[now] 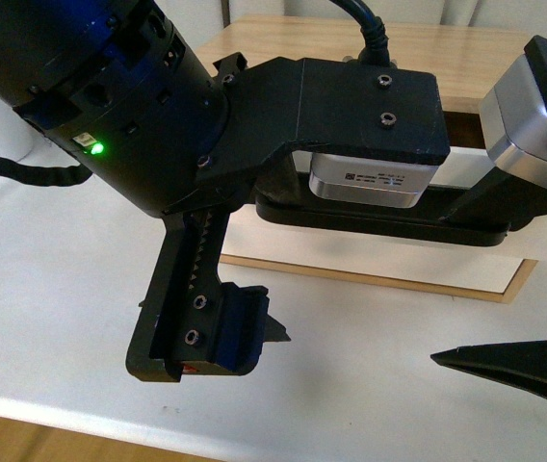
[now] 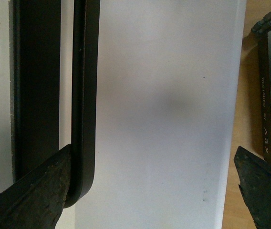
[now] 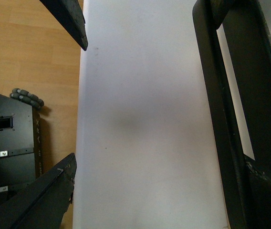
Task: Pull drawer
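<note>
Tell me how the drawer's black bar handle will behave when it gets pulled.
The bar handle looks smooth and solid with a rounded corner, so it is probably stiff but somewhat slippery. It stands off the white drawer front, so hooking behind it seems feasible. The drawer's weight cannot be told.

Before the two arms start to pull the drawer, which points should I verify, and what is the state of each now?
1. Left gripper open: ok.
2. Handle between the left gripper's fingers: ok, near one finger.
3. Right gripper open: ok.
4. Either gripper closed on the handle: not ok, not yet.
5. Drawer free to slide out: cannot tell.
</note>
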Available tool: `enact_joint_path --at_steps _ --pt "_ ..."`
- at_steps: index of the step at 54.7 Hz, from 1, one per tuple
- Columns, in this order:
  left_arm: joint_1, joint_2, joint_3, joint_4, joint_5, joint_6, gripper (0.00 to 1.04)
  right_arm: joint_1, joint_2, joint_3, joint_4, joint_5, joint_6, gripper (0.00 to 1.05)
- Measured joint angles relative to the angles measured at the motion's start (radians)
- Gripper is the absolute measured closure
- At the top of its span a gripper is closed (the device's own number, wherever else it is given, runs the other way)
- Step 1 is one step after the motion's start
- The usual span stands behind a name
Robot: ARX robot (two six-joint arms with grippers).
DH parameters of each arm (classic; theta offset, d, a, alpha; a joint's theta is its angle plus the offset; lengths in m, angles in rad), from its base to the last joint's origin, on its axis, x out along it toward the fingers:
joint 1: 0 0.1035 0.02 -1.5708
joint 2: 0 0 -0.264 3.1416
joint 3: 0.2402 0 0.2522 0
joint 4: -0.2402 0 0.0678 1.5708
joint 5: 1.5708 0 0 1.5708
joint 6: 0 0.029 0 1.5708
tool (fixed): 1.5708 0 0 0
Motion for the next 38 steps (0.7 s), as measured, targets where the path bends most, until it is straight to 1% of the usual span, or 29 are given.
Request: enact_joint_path --at_steps 12,16,22,27,33,38 --pt "0.0 -0.057 -0.045 0.116 -0.001 -0.036 0.06 -0.01 -0.055 -0.037 0.091 -0.018 0.062 0.09" --pt "0.001 -0.086 -0.053 0.13 -0.002 -0.05 0.06 -0.018 -0.092 -0.043 0.112 -0.026 0.089 0.09" --pt "0.005 -0.133 -0.064 0.154 -0.001 -0.075 0.06 -0.033 -0.148 -0.057 0.151 -0.014 0.126 0.09" --pt "0.007 -0.203 -0.084 0.204 0.001 -0.133 0.06 -0.052 -0.229 -0.089 0.229 0.0 0.187 0.09" --pt "0.008 -0.277 -0.122 0.293 -0.001 -0.205 0.06 -0.073 -0.314 -0.132 0.318 0.022 0.263 0.09" --pt "0.016 -0.35 -0.177 0.417 0.004 -0.298 0.06 -0.1 -0.404 -0.182 0.397 0.031 0.336 0.09"
